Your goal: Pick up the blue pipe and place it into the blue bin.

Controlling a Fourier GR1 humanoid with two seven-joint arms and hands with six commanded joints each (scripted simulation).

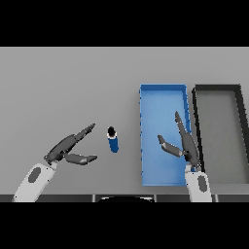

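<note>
A short blue pipe [113, 139] with a dark open end stands on the grey table, just left of the blue bin [163, 102]. My left hand [69, 148] is open a little to the pipe's left, fingers and thumb spread toward it without touching. Over the bin's near right part my right hand [185, 143] is open, holding nothing.
A black bin [220, 88] with a grey floor sits right beside the blue bin on its right. The grey table [63, 82] stretches out to the left and back.
</note>
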